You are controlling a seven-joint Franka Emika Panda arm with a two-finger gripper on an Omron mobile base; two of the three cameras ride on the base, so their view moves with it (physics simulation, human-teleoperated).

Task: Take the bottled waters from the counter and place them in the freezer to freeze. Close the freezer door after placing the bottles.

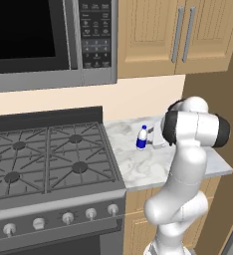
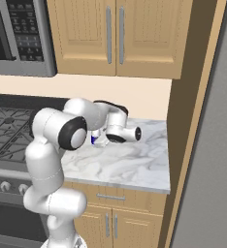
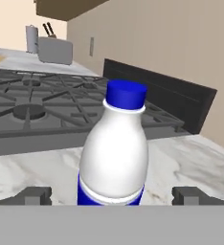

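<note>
The small whitish plastic bottle with blue cap and dark blue label (image 1: 142, 138) is seen upright on the white-and-grey marbled counter (image 1: 143, 167) beside the black gas stove (image 1: 44, 159). In the hand view the bottle (image 3: 115, 153) is framed between the released, wide-spread gripper (image 3: 113, 195) tips, ungrasped.

Smooth plastic bottle (image 3: 115, 153), marbled stone counter (image 3: 181, 158)

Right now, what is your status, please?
Gripper open, fingers either side of the labelled bottle, not closed. Bottle upright on the counter beside the stove. Nothing in the way.
</note>
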